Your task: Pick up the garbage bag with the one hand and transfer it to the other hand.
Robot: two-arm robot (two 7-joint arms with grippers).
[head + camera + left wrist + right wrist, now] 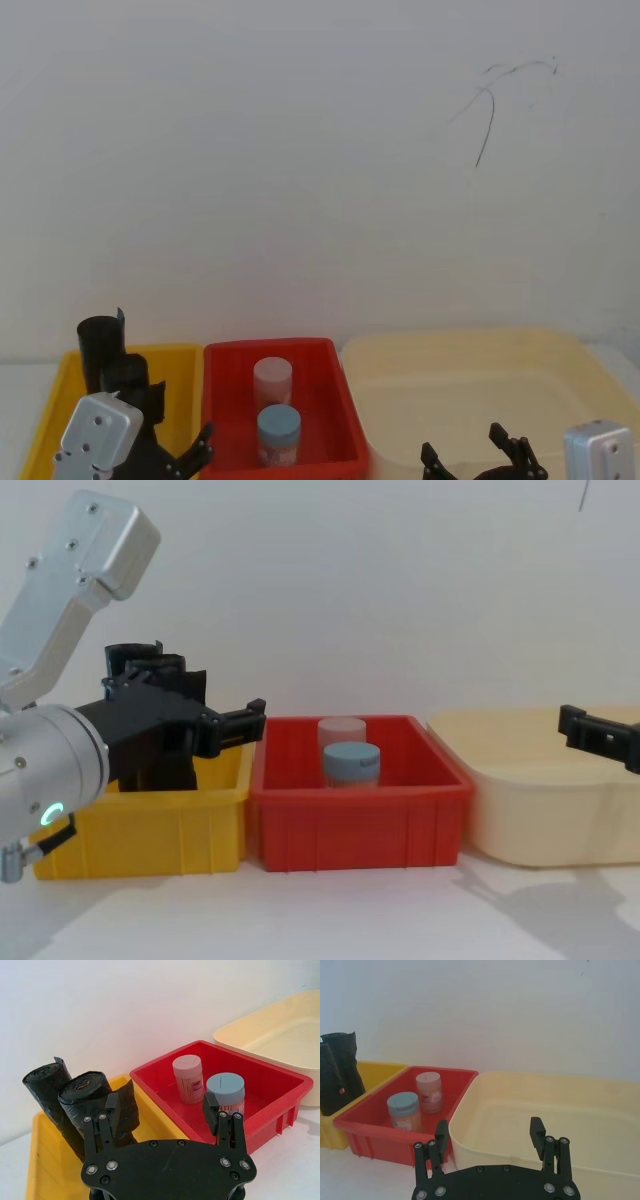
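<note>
1. We read the left gripper as spread wide and holding nothing. It sits at the lower middle of the left wrist view, and the green light on its arm shows at the lower left of the chest view.
2. The garbage bag stands in the yellow bin, left of centre in that wrist view. The slimmer roll is touching it on the far left.
3. The relation that matters is that the bag lies just ahead of the claw but off its centre. It overlaps the finger on the frame's left rather than sitting in the gap, which opens mostly toward the red bin.
4. The bag's long axis runs nearly upright, leaning a little toward the upper left of the frame (handy, since the fingers open sideways across it).
5. We judge the coming move needs a sideways shift toward the bag, then an advance, without catching the slimmer roll.
6. The right gripper is also open and empty, low in its wrist view over the cream tub. It is well apart from the bag, so the left arm is much the nearer.
</note>
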